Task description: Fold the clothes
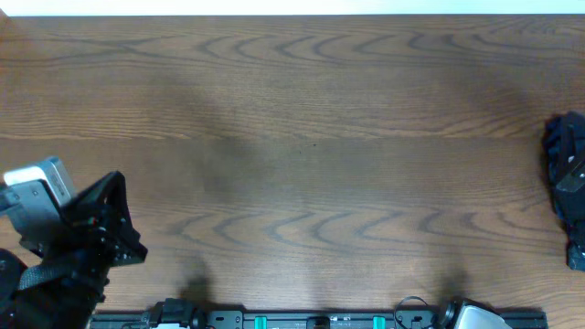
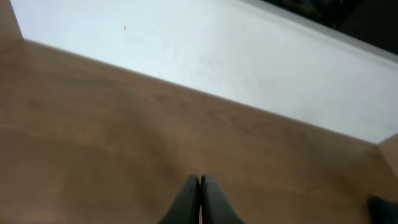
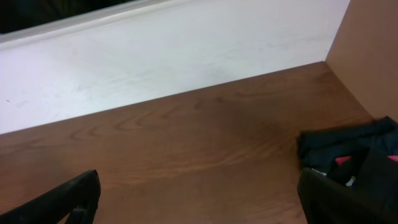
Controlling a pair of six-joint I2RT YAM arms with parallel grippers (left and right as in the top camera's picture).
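Dark blue bundle [image 1: 569, 183] at right edge of table [image 1: 302, 110], left fingers [image 2: 186, 204] pressed together, empty, right fingers [image 3: 62, 204] spread wide, empty

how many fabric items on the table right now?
1: a dark blue bundle with a red patch, at the right edge of the table. More may lie outside the frames.

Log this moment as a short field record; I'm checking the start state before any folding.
table: brown wood grain
left gripper: shut, nothing between the fingers, over bare wood
right gripper: open, empty
black top: not in view
dark blue bundle: at the table's right edge, grey-white and red patches showing, no gripper touching it
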